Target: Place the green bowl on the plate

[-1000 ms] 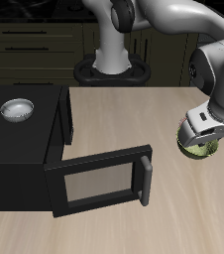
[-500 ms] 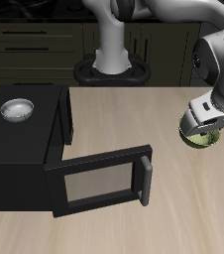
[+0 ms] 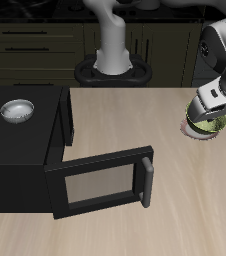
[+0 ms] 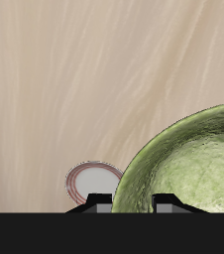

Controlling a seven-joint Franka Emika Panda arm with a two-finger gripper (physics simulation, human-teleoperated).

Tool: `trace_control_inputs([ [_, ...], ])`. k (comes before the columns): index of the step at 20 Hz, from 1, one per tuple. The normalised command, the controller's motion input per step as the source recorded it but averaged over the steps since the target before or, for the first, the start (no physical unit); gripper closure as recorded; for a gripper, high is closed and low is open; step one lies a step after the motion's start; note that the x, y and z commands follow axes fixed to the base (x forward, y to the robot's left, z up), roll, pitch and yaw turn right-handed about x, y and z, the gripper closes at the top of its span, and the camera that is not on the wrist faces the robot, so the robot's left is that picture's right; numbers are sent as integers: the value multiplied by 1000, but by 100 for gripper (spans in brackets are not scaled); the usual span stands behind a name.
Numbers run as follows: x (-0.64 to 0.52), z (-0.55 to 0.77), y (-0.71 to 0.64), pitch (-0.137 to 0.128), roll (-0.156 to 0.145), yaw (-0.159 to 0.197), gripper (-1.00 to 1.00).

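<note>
A black microwave [image 3: 25, 150] sits on a wooden table [image 3: 115, 225], its door [image 3: 100, 185] swung open toward the table's front edge. A silver-grey metal bowl [image 3: 17, 109] rests on top of the microwave, apart from the task. Across the table, the arm's gripper [image 3: 207, 117] hangs above the wood with the green bowl [image 3: 207, 128] directly beneath it. The bowl appears lifted clear of the table, probably so it can be carried across to the plate. The fingers seem closed on the bowl's rim, though the arm hides the contact from outside. From the wrist camera, the mottled bowl [image 4: 188, 164] fills the space just below the fingertips. The small red-rimmed plate [image 4: 94, 183] lies on bare wood beyond the bowl's edge, near but not yet underneath. The bowl still has to be brought over it and lowered.
</note>
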Motion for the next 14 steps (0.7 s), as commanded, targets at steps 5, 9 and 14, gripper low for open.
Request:
trace_control_inputs([
  [5,-287,-1,46,-17,28,-9,100],
  [9,-383,-32,52,-20,32,0,100],
  [14,-234,34,-14,-32,-16,6,100],
])
